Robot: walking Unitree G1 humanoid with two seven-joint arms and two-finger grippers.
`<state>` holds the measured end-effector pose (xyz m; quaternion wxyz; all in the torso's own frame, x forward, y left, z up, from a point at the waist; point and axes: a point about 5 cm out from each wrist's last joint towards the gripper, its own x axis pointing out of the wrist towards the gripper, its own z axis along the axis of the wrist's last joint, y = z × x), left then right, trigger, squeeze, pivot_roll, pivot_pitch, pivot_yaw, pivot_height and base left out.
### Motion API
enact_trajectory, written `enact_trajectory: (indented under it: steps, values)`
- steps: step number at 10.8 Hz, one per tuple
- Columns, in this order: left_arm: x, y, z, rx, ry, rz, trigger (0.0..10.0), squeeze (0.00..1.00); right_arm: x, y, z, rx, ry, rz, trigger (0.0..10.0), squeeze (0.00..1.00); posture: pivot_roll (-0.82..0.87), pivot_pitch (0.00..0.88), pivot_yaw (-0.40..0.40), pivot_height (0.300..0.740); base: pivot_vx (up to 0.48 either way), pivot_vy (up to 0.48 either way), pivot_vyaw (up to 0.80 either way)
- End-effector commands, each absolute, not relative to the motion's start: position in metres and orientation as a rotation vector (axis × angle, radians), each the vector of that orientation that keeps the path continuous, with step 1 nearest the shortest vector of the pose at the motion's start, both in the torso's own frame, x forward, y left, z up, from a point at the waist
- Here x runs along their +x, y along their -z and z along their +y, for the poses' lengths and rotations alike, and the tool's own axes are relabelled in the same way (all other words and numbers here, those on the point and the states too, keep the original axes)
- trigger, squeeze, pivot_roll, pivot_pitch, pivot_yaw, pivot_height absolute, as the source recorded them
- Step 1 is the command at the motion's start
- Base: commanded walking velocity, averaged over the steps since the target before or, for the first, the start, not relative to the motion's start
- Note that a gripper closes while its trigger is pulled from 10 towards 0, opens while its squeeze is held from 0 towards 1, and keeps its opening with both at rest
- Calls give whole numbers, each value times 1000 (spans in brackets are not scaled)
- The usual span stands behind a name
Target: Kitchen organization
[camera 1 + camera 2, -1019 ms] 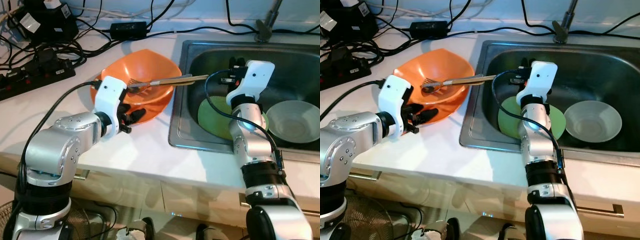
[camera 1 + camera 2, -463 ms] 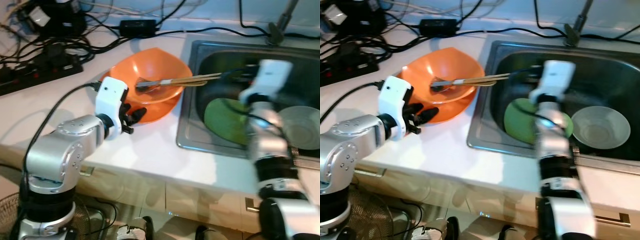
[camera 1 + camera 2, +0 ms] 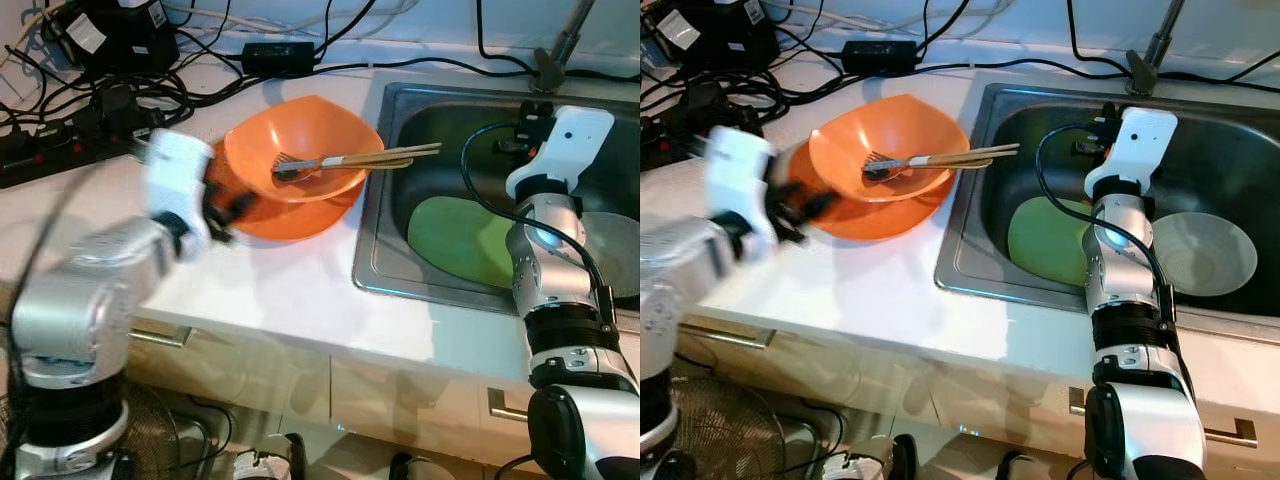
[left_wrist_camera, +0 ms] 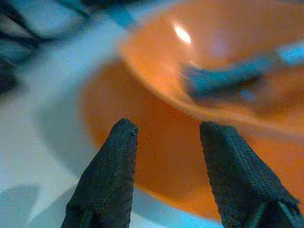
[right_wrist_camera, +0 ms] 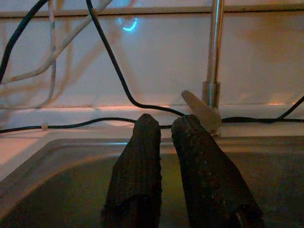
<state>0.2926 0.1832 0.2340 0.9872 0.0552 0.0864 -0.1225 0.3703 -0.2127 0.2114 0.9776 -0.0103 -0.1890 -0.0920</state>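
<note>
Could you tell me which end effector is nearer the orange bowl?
Left. The left end effector is at the orange bowl's edge; the right end effector is over the sink.

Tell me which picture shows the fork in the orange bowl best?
The left eye view: the fork lies sharp across the orange bowl beside the chopsticks. The right eye view shows much the same. The left wrist view shows it blurred. The right wrist view faces the tap.

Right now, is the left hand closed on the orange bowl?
No. The left hand is open, its fingers apart and short of the orange bowl.
</note>
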Motion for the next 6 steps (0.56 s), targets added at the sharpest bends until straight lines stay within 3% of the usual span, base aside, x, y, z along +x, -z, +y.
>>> enact_trajectory:
  steps: [1, 4, 6]
  values:
    - [296, -240, 197, 140, 146, 87, 10000, 0, 371, -218, -215, -2, 188, -406, 10000, 0, 217, 93, 42, 740, 0, 0, 0]
    - [307, -245, 199, 179, -15, -150, 10000, 0, 370, -219, -210, 15, 174, -423, 10000, 0, 190, 79, 34, 740, 0, 0, 0]
    - [319, -252, 182, 187, -36, -314, 10000, 0, 367, -220, -206, 12, 154, -433, 10000, 0, 161, 74, 25, 740, 0, 0, 0]
